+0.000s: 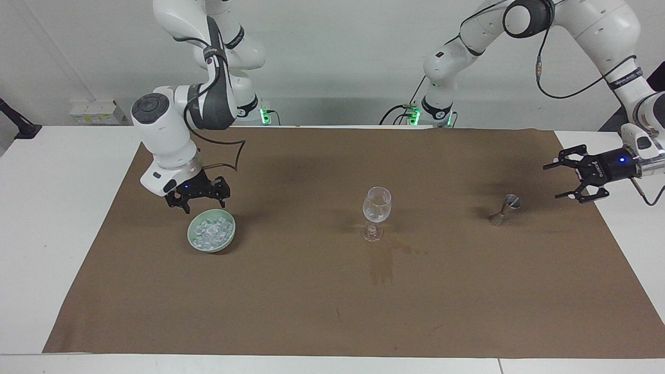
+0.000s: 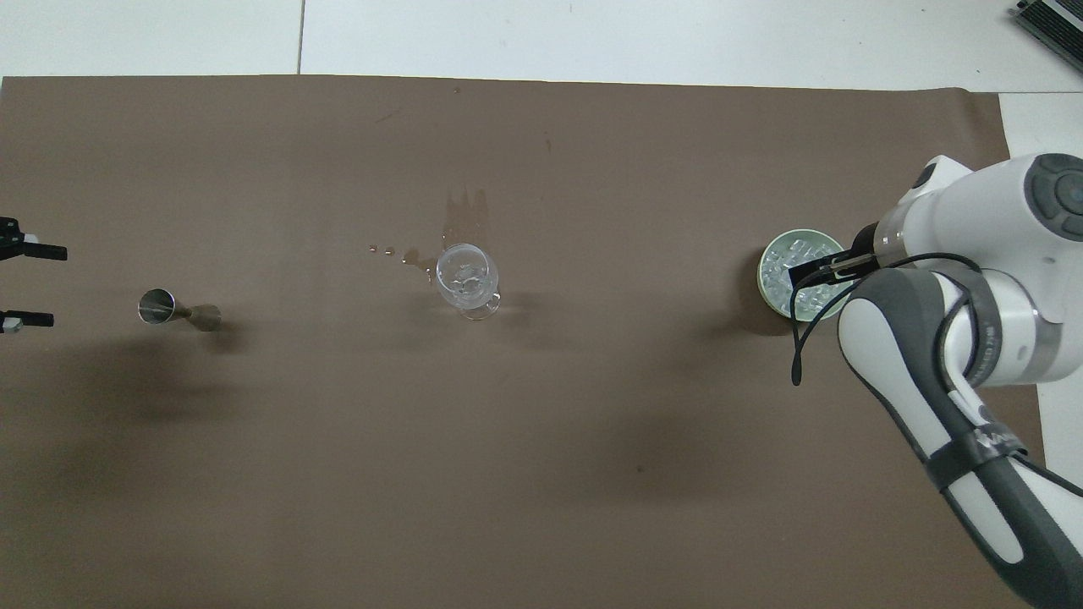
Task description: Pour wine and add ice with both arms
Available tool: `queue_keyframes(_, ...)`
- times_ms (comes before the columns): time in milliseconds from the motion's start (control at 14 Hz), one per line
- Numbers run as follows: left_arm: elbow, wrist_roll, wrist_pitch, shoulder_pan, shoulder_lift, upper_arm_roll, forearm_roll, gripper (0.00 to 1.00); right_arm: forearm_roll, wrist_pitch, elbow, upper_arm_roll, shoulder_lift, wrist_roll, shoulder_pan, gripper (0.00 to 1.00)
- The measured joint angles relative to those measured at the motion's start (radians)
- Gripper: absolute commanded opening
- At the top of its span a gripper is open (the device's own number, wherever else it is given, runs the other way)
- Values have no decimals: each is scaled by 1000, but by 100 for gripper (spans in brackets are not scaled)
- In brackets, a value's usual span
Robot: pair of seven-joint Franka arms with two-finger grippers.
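Note:
The ice (image 1: 210, 231) fills a pale green bowl (image 1: 190, 235) toward the right arm's end of the table. My right gripper (image 1: 202, 205) hangs open just above the bowl's robot-side rim. In the overhead view the right wrist covers that gripper and part of the bowl (image 2: 762, 272), with some ice (image 2: 778, 269) showing. A clear wine glass (image 1: 376, 212) (image 2: 467, 279) stands mid-mat; no wine shows in it. A small metal jigger (image 1: 503, 209) (image 2: 178, 310) sits toward the left arm's end. My left gripper (image 1: 571, 174) (image 2: 30, 285) is open and empty, raised over the mat's edge, apart from the jigger.
A brown mat (image 1: 332, 311) covers most of the white table. A damp stain (image 1: 382, 265) with a few drops (image 2: 381, 250) lies beside the glass's foot, farther from the robots. Both arm bases stand at the table's robot-side edge.

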Motion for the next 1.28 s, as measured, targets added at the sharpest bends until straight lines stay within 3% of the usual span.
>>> queue_keyframes(357,4,-596,86,-227,-158,-4,172,89,-32,79,-15,-2,75,-33,0,100)
queue_keyframes(570,4,-955,165,-325,-226,-5,301,92,-61,82,-19,-3,86,-33,-1,73)
queue_keyframes(784,2,-1237,229,-376,-281,-6,451,100,-68,90,-28,-4,89,-33,-1,71)
queue_keyframes(998,-22,-1504,278,-416,-335,-8,578,100,-68,125,-35,-4,98,-33,-2,70)
queue_keyframes(1141,-51,-1634,284,-438,-371,-9,662,100,-68,131,-35,-4,106,-33,-2,56)
queue_keyframes(1283,-66,-1678,284,-448,-389,-9,739,100,-68,135,-35,-4,109,-33,-2,51)
